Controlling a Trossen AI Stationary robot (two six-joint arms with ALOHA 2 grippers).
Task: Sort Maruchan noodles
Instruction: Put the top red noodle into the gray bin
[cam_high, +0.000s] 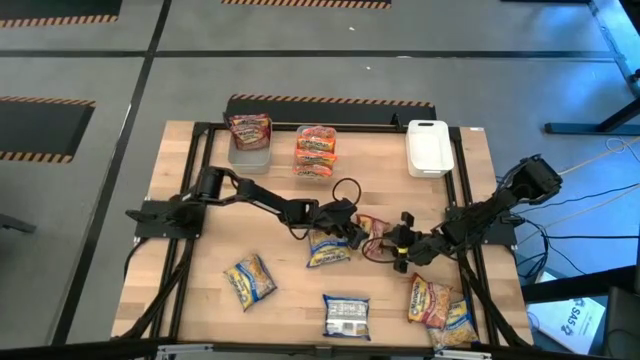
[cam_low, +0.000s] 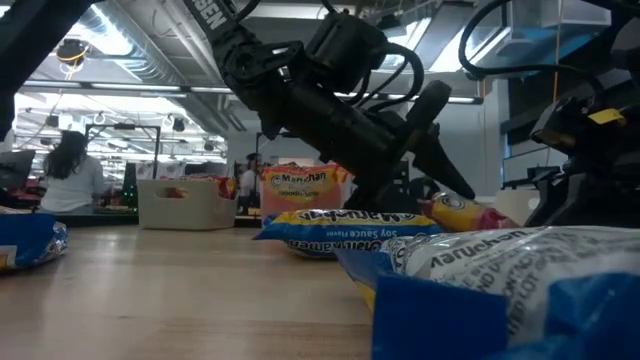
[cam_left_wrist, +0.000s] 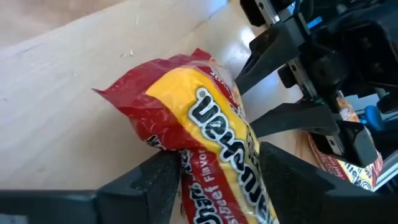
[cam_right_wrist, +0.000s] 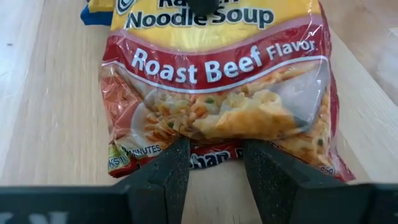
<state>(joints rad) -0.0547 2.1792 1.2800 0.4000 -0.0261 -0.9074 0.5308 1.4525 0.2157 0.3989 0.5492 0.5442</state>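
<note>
A red-and-yellow Maruchan packet (cam_high: 374, 232) labelled Roast Beef (cam_right_wrist: 217, 81) is between both grippers at the table's middle. My left gripper (cam_high: 358, 232) reaches in from the left and is closing on it (cam_left_wrist: 205, 118). My right gripper (cam_high: 395, 243) comes from the right and is part open around its other end. A blue-yellow packet (cam_high: 328, 250) lies flat on the table just under my left gripper. More packets lie nearer the front: blue-yellow (cam_high: 250, 280), blue-white (cam_high: 345, 315), and red-yellow (cam_high: 428, 300) beside blue-yellow (cam_high: 458, 320). My left gripper has the packet's logo half between its two fingers (cam_left_wrist: 214, 186), the yellow face bulging up in the gap. The fingers slant down from the table's left. My right gripper straddles the packet's bottom seam (cam_right_wrist: 214, 160), below the noodle picture, slanting down from the right. Whether the packet is clear of the table I cannot tell.
Along the far edge stand a clear bin with a dark red packet (cam_high: 250, 135), a stack of pink-orange packets (cam_high: 315, 150) and a white bin (cam_high: 428, 145). A black cable loops (cam_high: 345, 190) behind the grippers. Bare wood lies at the front left.
</note>
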